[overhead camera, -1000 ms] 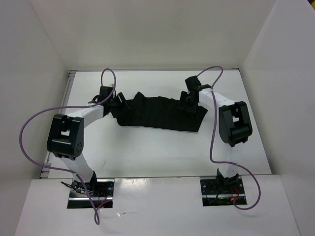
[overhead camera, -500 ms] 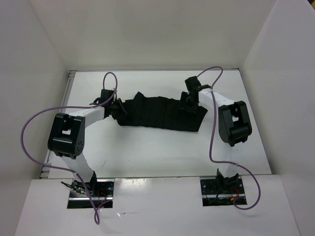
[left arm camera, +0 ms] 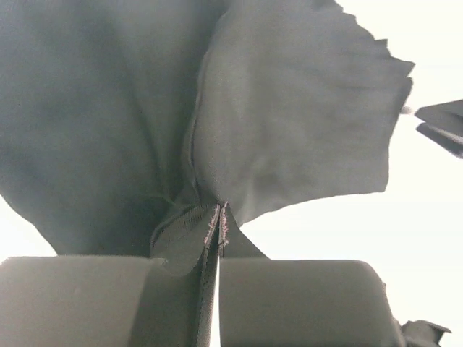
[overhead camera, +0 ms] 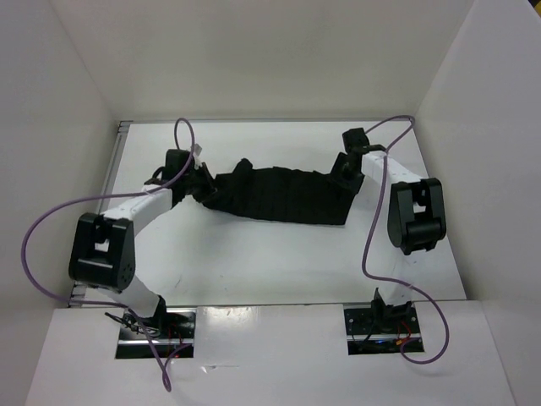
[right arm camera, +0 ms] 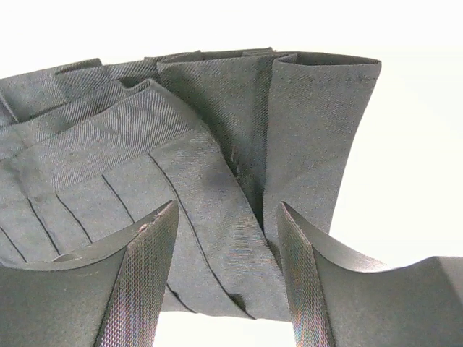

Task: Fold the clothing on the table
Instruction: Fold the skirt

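The clothing (overhead camera: 283, 193) lies spread across the far desk (overhead camera: 279, 254). The left claw (left arm camera: 219, 217) pinches its left edge; the right claw (right arm camera: 226, 238), jaws apart, straddles the right edge. Grasping step: the right likely must close before lifting.

The clothing (overhead camera: 283, 193) is plain black, crossed by pleat-like ridges with thin dark stitch lines (its weave shows a fine diagonal twill in the right wrist view). Under it the table (overhead camera: 279, 254) is white, edged in thin grey metal. On either side of the clothing, the arms are white with black joints, trailing purple cables (overhead camera: 38, 245). The surrounding walls (overhead camera: 254, 59) appear white.
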Robot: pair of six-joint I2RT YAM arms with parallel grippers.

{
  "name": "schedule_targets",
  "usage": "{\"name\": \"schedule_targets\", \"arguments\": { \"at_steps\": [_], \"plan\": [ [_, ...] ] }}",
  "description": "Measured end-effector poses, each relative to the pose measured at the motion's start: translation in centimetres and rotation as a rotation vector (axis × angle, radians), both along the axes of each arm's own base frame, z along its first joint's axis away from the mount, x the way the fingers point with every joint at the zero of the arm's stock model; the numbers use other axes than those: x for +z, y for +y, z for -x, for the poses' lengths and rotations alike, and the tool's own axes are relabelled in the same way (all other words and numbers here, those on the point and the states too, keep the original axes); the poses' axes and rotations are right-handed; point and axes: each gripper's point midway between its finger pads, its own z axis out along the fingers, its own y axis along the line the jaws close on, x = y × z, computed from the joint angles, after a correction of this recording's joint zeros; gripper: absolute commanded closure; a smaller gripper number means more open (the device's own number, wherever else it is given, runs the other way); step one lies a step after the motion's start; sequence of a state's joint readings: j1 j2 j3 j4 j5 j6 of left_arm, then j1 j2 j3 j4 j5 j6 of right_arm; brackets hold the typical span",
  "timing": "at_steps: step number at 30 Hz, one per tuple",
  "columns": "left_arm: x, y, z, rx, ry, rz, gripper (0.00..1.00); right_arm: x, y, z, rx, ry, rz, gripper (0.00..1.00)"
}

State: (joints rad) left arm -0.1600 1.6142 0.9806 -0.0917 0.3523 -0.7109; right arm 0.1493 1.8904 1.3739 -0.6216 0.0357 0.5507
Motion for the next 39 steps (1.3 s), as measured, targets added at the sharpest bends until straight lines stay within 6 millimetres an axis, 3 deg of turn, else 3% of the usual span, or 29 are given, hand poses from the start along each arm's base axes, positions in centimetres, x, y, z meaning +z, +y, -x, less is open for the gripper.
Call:
{"name": "schedule_targets", "arguments": {
  "at_steps": [4,7,11,16,25,29,30,31,32,33,37,39],
  "plan": [
    [5.6,-0.4,0.4,-0.018,-0.14,0.037,1.0,0.0,0.0,-0.1,-0.019,-0.002,-0.006,0.39],
    [7.8,-0.4,1.2,-0.025,-0.198,0.053,1.0,-0.5,0.2,-0.3,-0.024,0.004,-0.021,0.54],
    [6.9,-0.3,2.1,-0.026,-0.175,0.053,1.0,-3.6,0.6,0.0,-0.029,0.072,-0.037,0.73],
    [5.5,-0.1,3.6,-0.013,-0.113,0.054,1.0,-3.8,1.0,-1.3,-0.044,0.057,-0.075,0.79],
    [10.4,0.9,7.5,0.048,-0.224,0.096,1.0,-3.8,0.9,-1.6,-0.073,0.057,-0.075,0.8],
    [11.1,1.6,9.7,0.086,-0.225,0.103,1.0,-3.8,0.8,-1.6,-0.084,0.059,-0.073,0.8],
    [11.0,1.6,10.0,0.089,-0.212,0.104,0.97,-3.8,0.8,-1.6,-0.086,0.06,-0.074,0.8],
    [10.8,1.6,10.3,0.09,-0.196,0.106,0.88,-3.8,0.8,-1.6,-0.087,0.061,-0.074,0.8],
    [10.2,1.4,10.6,0.084,-0.163,0.11,0.59,-3.8,0.8,-1.6,-0.089,0.061,-0.074,0.79],
    [9.6,1.2,10.9,0.071,-0.135,0.108,0.46,-3.7,0.8,-1.6,-0.09,0.062,-0.073,0.79],
    [7.3,-0.3,13.1,0.004,-0.012,0.108,0.15,-3.4,0.7,-1.3,-0.083,0.063,-0.05,0.71],
    [7.2,-1.0,14.6,-0.037,0.019,0.114,0.15,-3.1,0.5,-0.8,-0.069,0.07,-0.027,0.65]
  ]
}}
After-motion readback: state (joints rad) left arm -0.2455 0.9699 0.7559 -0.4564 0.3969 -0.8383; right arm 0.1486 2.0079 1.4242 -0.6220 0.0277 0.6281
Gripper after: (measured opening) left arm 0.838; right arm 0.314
